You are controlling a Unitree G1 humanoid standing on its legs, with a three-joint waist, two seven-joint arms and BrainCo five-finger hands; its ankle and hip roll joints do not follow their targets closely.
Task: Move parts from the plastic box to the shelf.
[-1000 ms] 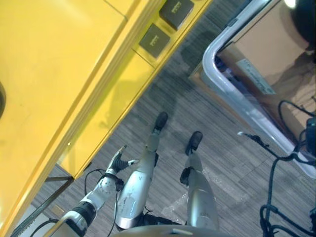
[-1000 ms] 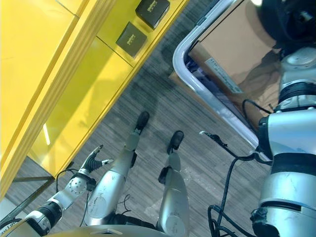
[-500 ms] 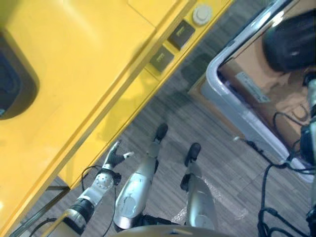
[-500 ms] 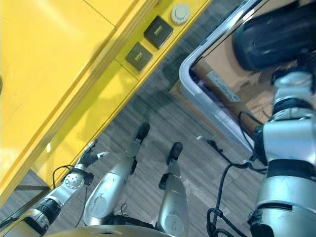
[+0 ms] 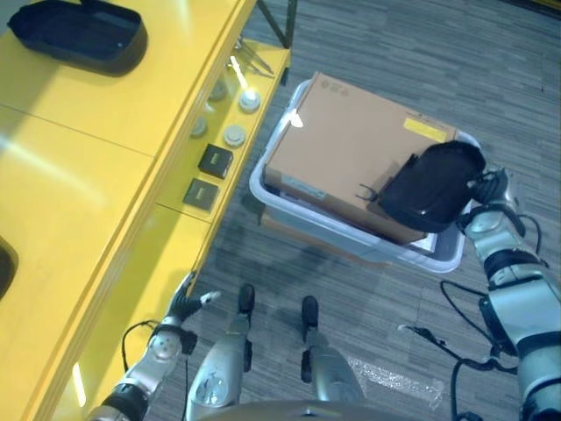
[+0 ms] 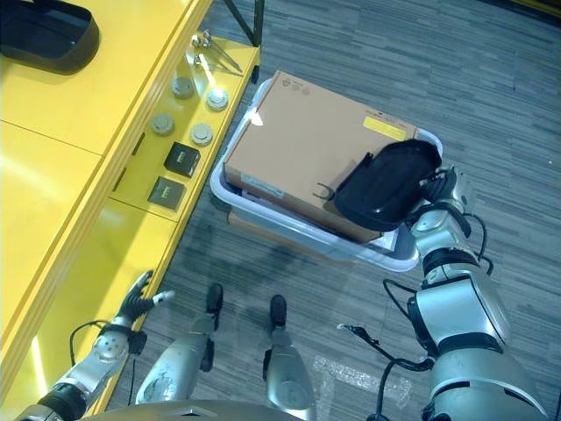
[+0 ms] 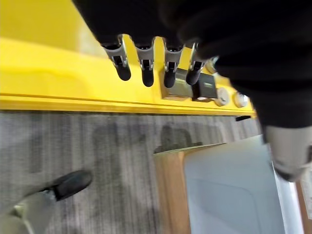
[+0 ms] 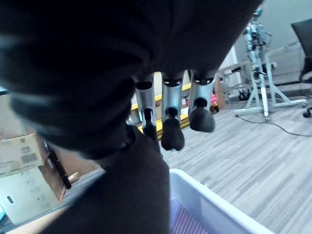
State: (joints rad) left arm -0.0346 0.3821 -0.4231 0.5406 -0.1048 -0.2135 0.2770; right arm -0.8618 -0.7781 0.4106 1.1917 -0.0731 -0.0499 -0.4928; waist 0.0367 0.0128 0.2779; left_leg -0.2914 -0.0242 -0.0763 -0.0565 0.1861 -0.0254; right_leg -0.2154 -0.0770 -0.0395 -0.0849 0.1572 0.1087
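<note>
A pale plastic box (image 5: 266, 195) stands on the floor beside the yellow shelf (image 5: 96, 167), with a large cardboard carton (image 5: 351, 145) in it. A black moulded part (image 5: 428, 186) lies tilted on the carton's right end. My right hand (image 6: 444, 189) grips that part's right edge, and its fingers (image 8: 168, 117) reach over the dark part (image 8: 122, 195) in the right wrist view. A second black part (image 5: 83, 35) rests on the shelf top at the far left. My left hand (image 5: 185, 303) hangs low by the shelf's front edge, fingers (image 7: 146, 68) straight and empty.
The lower yellow ledge carries two small black boxes (image 5: 216, 160), several round grey discs (image 5: 234, 135) and a metal tool (image 5: 254, 60). Grey striped carpet (image 5: 394, 53) surrounds the box. A metal stand (image 8: 263, 83) is in the background of the right wrist view.
The camera has swung, so the whole picture has shifted and now takes in the full box and shelf top. The black part sits lower on the carton, with my right hand on it.
</note>
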